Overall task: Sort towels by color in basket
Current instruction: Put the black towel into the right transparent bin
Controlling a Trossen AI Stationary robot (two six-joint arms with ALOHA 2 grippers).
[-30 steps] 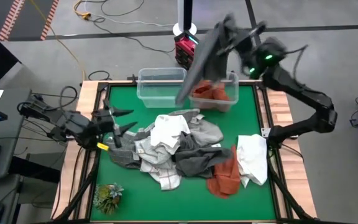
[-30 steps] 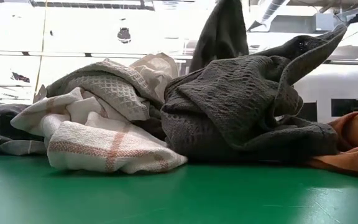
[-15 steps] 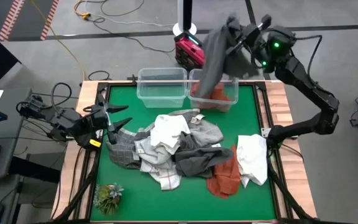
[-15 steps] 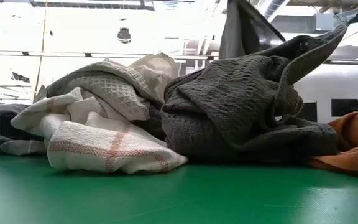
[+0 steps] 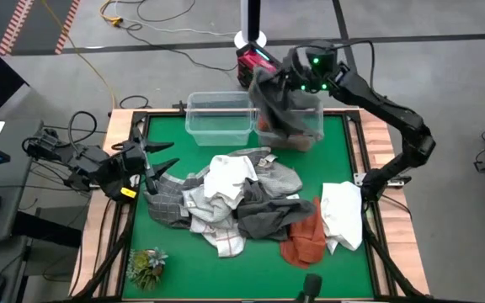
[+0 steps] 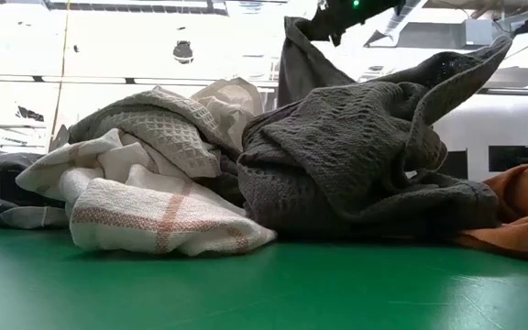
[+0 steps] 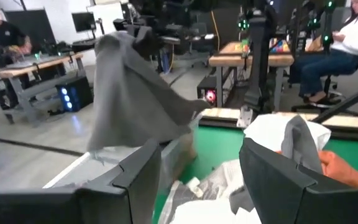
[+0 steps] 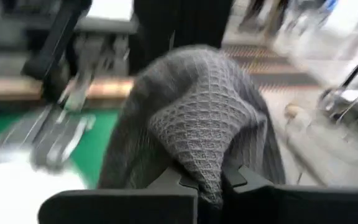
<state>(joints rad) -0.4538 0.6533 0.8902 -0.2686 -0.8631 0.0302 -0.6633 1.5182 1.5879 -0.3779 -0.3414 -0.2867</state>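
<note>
We see the right gripper (image 5: 289,71) raised over the far edge of the table (image 5: 226,261), its fingers pressed together on a dark grey towel (image 5: 274,105) that hangs down from it. The cloth dangles over the right one of the two clear bins at that far edge; its lower part reaches the right bin (image 5: 291,126), where a rust orange towel (image 5: 286,133) already lies. The left bin (image 5: 219,118) stands just beside it. In the right wrist view the waffle-weave grey fabric (image 8: 204,134) bunches right at the pinched fingertips.

The left gripper (image 5: 160,162) waits raised at the table's left edge, its fingers spread, holding nothing, pointing toward the pile.

The rest of the towels sit in a heap (image 5: 234,202) in the middle of the table: white, checked, and dark grey cloths tangled together. Another rust orange towel (image 5: 304,240) and a white towel (image 5: 342,215) lie toward the right edge. A small green plant (image 5: 146,267) stands at the near left corner.
</note>
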